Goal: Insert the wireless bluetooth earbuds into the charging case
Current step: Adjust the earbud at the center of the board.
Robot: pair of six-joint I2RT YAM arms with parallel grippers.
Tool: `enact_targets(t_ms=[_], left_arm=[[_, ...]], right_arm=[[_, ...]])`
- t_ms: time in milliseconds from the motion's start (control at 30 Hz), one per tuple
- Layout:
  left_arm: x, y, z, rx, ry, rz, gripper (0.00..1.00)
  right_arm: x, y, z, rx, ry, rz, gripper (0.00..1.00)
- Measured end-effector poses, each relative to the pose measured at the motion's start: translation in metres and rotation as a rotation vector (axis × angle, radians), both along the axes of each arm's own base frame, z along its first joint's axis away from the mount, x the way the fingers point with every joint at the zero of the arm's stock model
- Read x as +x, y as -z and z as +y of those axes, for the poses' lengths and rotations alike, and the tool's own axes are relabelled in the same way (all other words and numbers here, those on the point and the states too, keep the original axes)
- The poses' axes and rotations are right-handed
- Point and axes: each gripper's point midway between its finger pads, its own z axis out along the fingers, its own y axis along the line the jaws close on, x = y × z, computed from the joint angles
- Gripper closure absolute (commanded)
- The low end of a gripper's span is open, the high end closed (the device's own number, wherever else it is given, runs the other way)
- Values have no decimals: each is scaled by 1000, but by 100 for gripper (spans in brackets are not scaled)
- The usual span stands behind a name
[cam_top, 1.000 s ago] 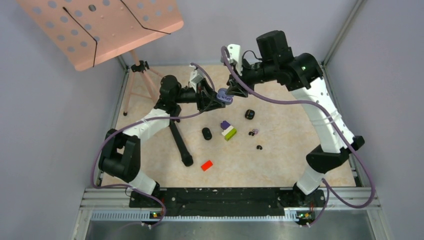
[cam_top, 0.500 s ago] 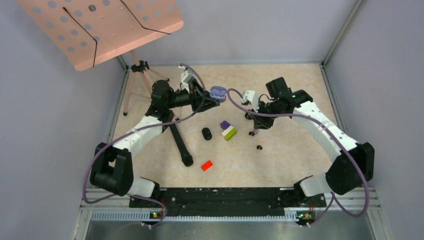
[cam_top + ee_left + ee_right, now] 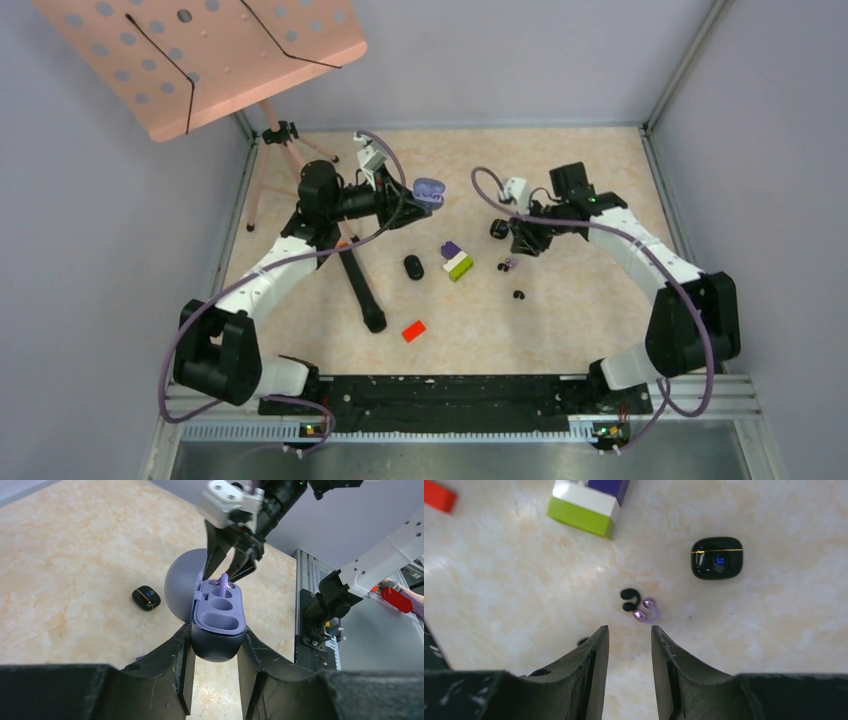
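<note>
The left gripper (image 3: 215, 650) clenched the open purple charging case (image 3: 218, 630), wells up for loading. The right gripper (image 3: 629, 645), jaws parted and empty, hovered over a purple earbud (image 3: 646, 611) lying right of centre, probably to fetch it.

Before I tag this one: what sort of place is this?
Probably a lab robot cell: two arms mounted on a rail, a beige tabletop boxed in by grey panels, and a pink perforated stand.

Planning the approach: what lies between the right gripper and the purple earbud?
Nothing: bare tabletop from right gripper to purple earbud, in the right wrist view.
</note>
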Motion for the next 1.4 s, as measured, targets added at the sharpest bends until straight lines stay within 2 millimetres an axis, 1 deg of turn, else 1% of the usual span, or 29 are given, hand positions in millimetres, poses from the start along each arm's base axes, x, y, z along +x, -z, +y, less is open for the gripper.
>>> enact_targets(t_ms=[100,133,200,267,400,533,733,1067,1200,1400], left_arm=[[-2,3,3,17,-6,8,100],[-2,4,5,23,-7,8,100],[-4,7,7,35,-9,11,100],[-4,10,9,50,-13,14,100],[-4,22,14,85,-22,39,100],[-2,29,20,116,-41,57,100],[5,27,27,136,-67,42,100],[9,28,32,153,-82,45,100],[12,25,32,153,-89,37,100],[16,26,33,157,-100,38,100]], right_arm=[[-4,9,-18,-26,-163,-206,61],[-6,13,-25,-61,-252,-307,61],[-9,22,-28,-112,-401,-436,61],[-8,37,-29,-167,-553,-554,61],[-2,62,-31,-247,-775,-694,60],[9,82,-34,-296,-929,-778,58],[19,96,-39,-320,-1002,-828,57],[34,96,-28,-302,-1031,-931,58],[33,96,-26,-290,-1037,-937,59],[31,97,-24,-267,-1036,-930,62]])
